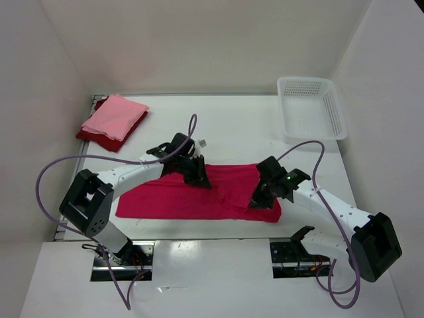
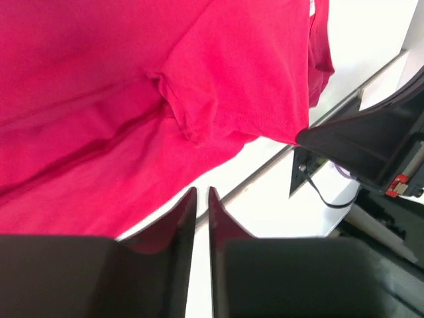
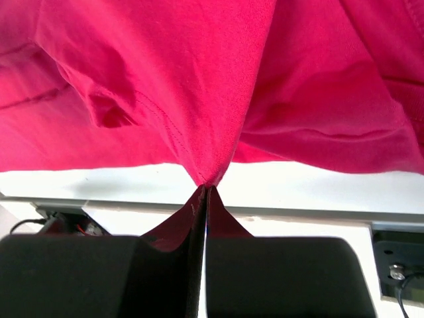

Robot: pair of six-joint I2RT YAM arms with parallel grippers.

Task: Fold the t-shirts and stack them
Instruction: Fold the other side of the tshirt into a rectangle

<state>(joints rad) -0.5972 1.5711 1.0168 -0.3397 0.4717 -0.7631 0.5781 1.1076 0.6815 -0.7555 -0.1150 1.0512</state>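
Crimson t-shirt (image 1: 172, 199) spread flat, table centre toward 6 o'clock. Right gripper (image 3: 205, 191) clamped on pinch of its cloth, fabric drawn to point at tips. Left gripper (image 2: 201, 195) at shirt's edge, jaws nearly together with thin slit between; no cloth between them. Pink t-shirt (image 1: 116, 116) folded atop dark red t-shirt (image 1: 93, 134), 10 o'clock. Cloth likely light, limp, prone to sag; best held at hems or corners, both sides together.

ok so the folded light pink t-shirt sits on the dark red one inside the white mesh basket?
No. Top external view: the light pink t-shirt sits on the dark red t-shirt on the table, far left, outside the white mesh basket.
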